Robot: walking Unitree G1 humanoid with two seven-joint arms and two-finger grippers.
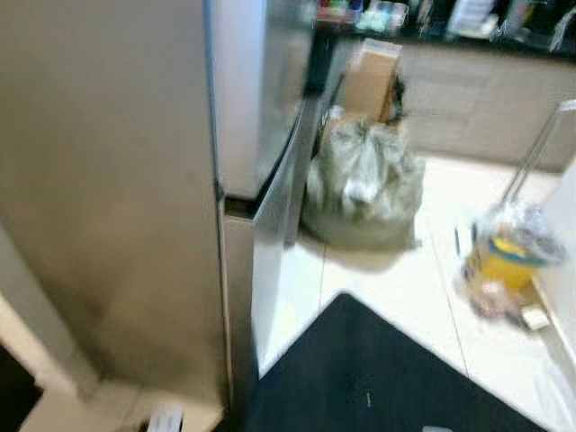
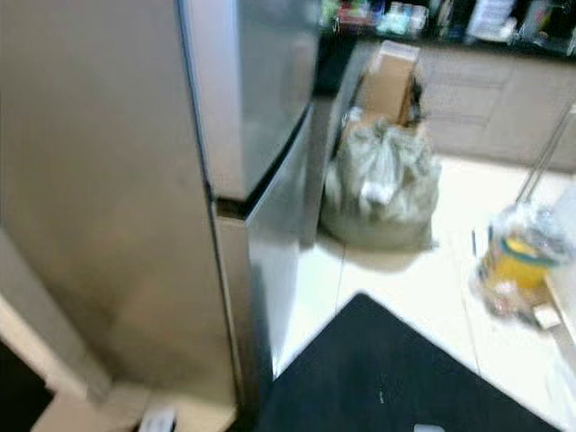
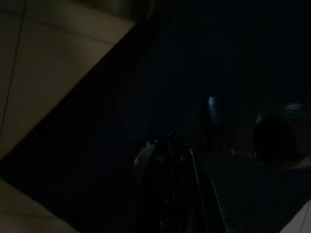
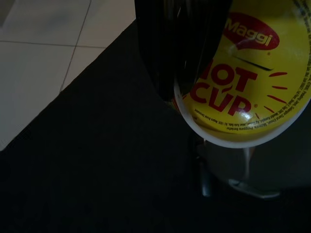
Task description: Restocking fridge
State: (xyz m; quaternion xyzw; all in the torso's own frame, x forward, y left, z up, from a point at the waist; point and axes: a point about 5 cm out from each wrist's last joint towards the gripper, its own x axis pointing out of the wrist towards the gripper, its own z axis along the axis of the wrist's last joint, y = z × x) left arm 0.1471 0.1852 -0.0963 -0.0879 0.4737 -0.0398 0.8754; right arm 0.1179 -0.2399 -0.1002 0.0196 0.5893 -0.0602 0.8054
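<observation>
Both eye views are smeared by motion blur, worst around the grey bag [image 1: 364,184] and the counter behind it. The pale floor tiles [image 1: 423,297] beside the black mat [image 1: 378,378] glare almost white. The left wrist view is nearly black. In the right wrist view, the yellow Maggi Hot Cup lid [image 4: 252,77] is lit and sharp above the dim mat.
</observation>
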